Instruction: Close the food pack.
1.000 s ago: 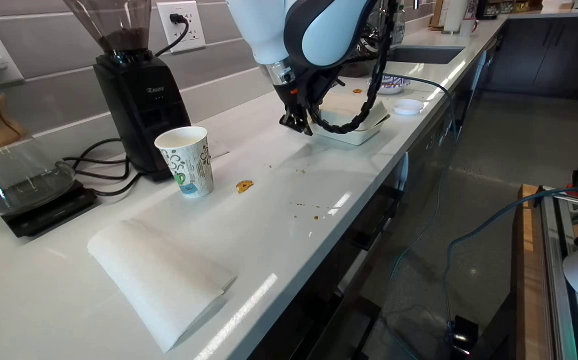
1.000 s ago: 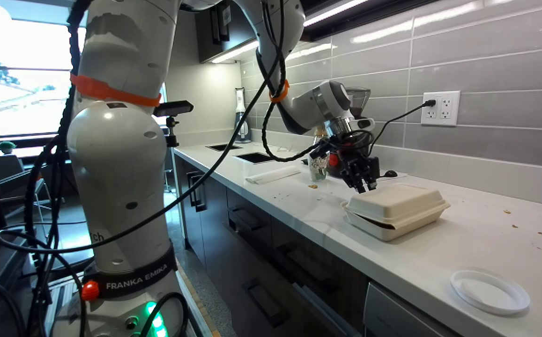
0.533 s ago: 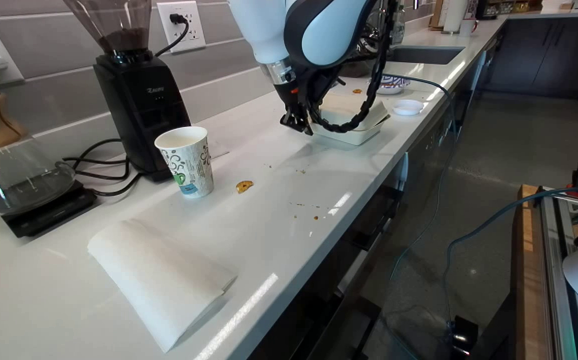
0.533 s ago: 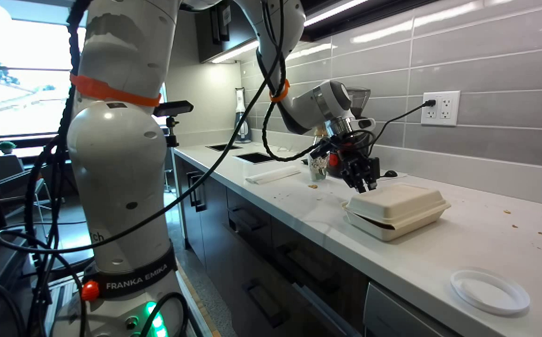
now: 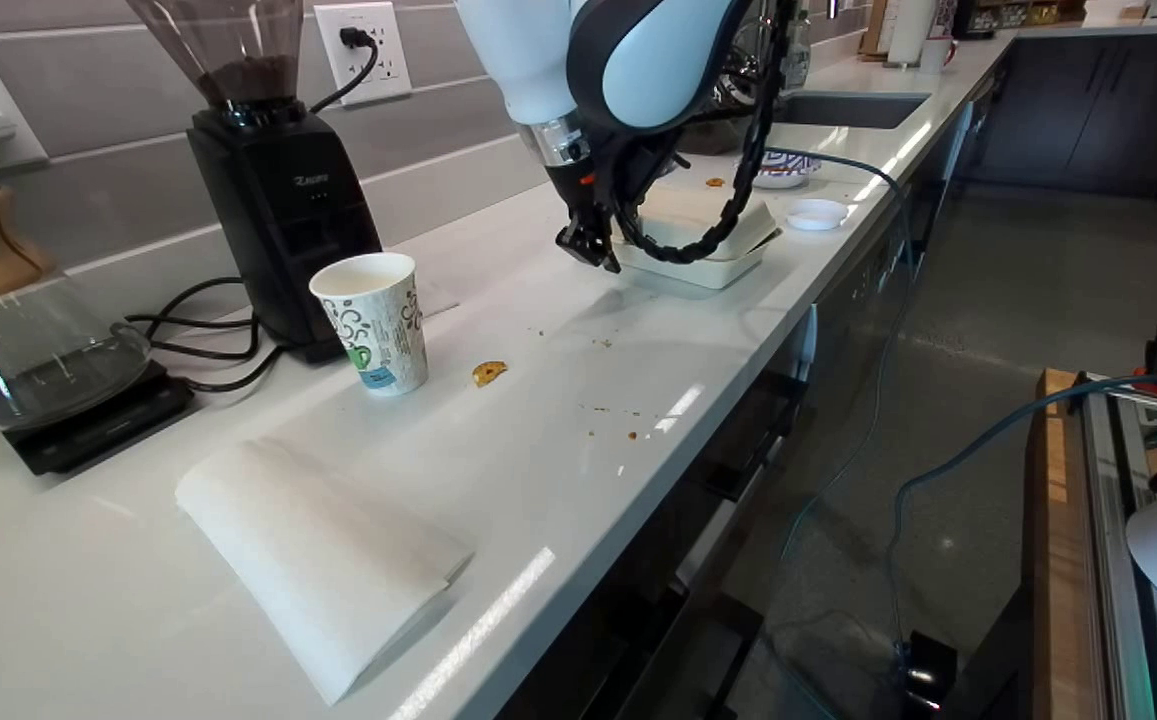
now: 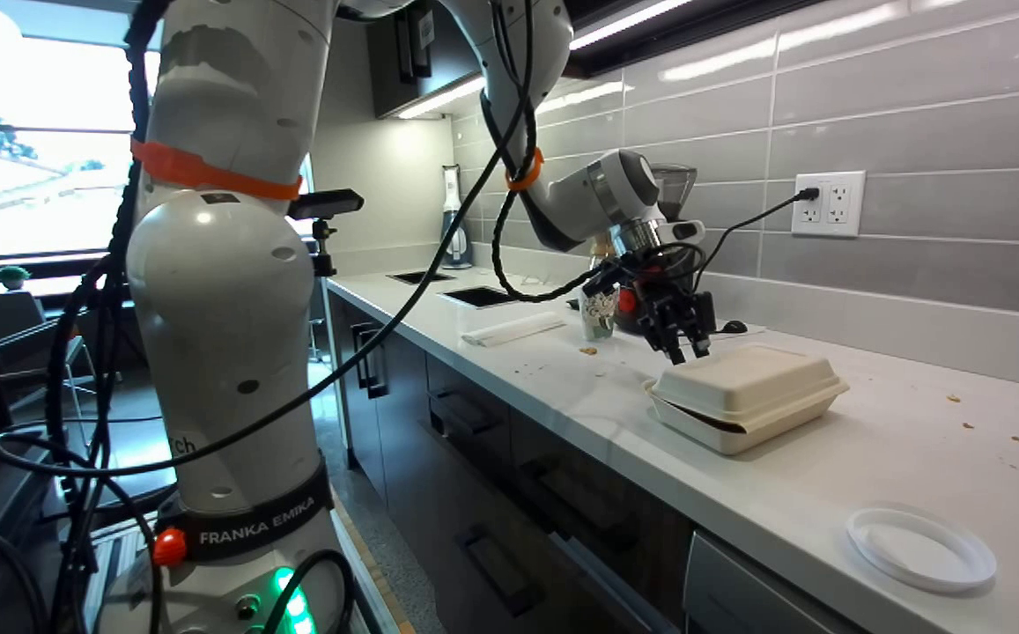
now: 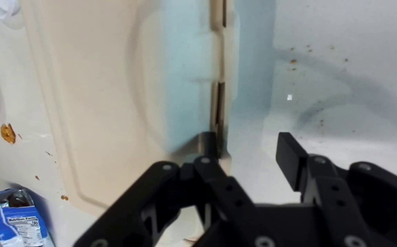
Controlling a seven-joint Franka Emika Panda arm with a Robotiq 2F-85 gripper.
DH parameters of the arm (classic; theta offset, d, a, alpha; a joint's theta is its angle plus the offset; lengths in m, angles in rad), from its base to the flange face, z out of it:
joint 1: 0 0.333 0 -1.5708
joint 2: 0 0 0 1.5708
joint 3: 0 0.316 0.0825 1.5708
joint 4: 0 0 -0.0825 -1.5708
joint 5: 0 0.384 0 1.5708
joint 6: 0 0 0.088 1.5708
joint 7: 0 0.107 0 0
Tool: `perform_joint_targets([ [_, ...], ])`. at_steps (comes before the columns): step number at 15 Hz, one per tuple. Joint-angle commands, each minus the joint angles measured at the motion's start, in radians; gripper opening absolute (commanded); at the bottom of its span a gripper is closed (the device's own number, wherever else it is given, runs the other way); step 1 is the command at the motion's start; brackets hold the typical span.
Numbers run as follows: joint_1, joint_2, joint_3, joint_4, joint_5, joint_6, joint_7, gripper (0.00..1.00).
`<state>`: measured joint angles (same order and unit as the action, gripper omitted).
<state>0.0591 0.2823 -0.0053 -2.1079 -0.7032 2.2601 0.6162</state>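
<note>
Gripper (image 7: 248, 154): fingers (image 7: 290, 163) parted to a middling width, holding nothing; in the wrist view one tip overlaps an edge of the food pack (image 7: 95, 85), the other stands over the counter (image 7: 383, 51). Contact between tip and pack cannot be made out.

Food pack: on the counter, just beside the gripper; lid lying over the base, dark gap under part of the rim; interior hidden.

Blue packet (image 7: 14, 219): "Nutrition Facts" legible on a white panel, finer print unreadable; cut off below in the wrist view.

Robot arm (image 6: 218, 308): "FRANKA EMIKA" on the black band (image 6: 254, 519) near its base; above it the letters "ch", the rest out of sight.

Coffee grinder (image 5: 283, 220): script on the black body, in an exterior view, seems to read "Encore"; hopper cut off at the top.

Paper cup (image 5: 373, 325): scroll pattern, green and blue marks; small print illegible.

Glass carafe (image 5: 48, 350): cut off at the left border.

Patterned bowl (image 5: 786, 175): partly hidden.
</note>
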Motion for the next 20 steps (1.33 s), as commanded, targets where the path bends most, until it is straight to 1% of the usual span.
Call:
perform_joint_targets([
  [1, 0.014, -0.028, -0.015, -0.030, 0.003, 0.033, -0.009, 0.50],
  [3, 0.018, -0.035, -0.014, -0.029, -0.002, 0.031, -0.007, 0.51],
  [4, 0.020, -0.040, -0.013, -0.030, -0.002, 0.032, -0.008, 0.53],
  [5, 0.022, -0.048, -0.012, -0.032, -0.004, 0.031, -0.007, 0.72],
  [6, 0.023, -0.057, -0.011, -0.033, -0.001, 0.028, -0.011, 0.77],
  [8, 0.022, -0.089, -0.008, -0.039, 0.005, 0.026, -0.026, 0.90],
  [9, 0.025, -0.111, -0.011, -0.042, -0.014, 0.017, -0.020, 0.97],
  [10, 0.022, -0.130, -0.011, -0.044, -0.016, 0.015, -0.031, 1.00],
  [12, 0.015, -0.169, -0.014, -0.042, -0.026, -0.004, -0.049, 1.00],
  [16, -0.024, -0.279, -0.015, -0.067, 0.045, 0.016, -0.160, 1.00],
  [18, -0.042, -0.334, -0.019, -0.081, 0.080, 0.006, -0.230, 1.00],
  [20, -0.063, -0.385, -0.028, -0.096, 0.182, 0.007, -0.362, 1.00],
])
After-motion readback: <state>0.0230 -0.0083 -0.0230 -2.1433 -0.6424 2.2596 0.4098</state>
